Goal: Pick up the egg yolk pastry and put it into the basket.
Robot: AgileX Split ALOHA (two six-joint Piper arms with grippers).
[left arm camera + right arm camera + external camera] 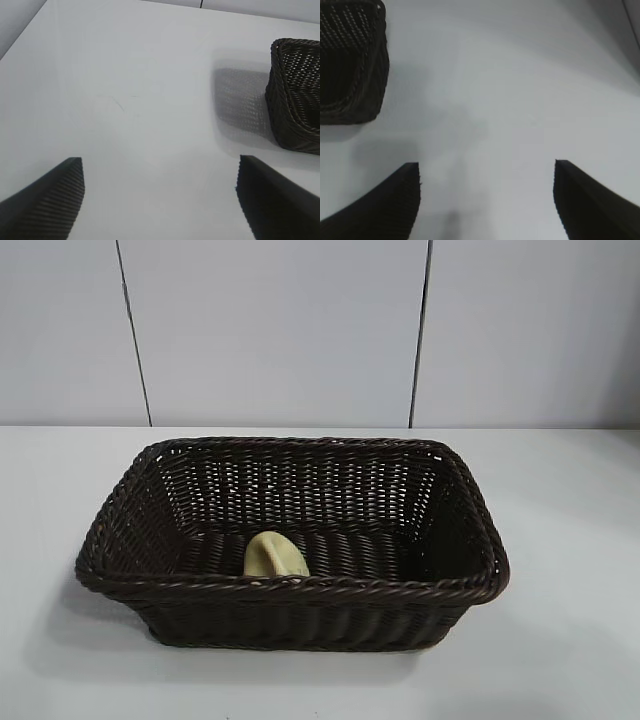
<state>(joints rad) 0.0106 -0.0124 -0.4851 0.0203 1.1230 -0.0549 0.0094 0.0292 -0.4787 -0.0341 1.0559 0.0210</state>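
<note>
You've got a basket (300,590) in dark brown woven wicker, with a braided rim and an open lattice weave on the sides, and it has a slight sheen that looks more like plastic rattan than real cane. The egg yolk pastry (275,556) inside looks smooth and matte, pale yellow, no gloss at all. The table (570,540) is a plain white smooth surface, mostly matte with a soft glare. Fingers (50,205) on the left gripper and fingers (380,205) on the right one are black, with a fine ribbed texture
</note>
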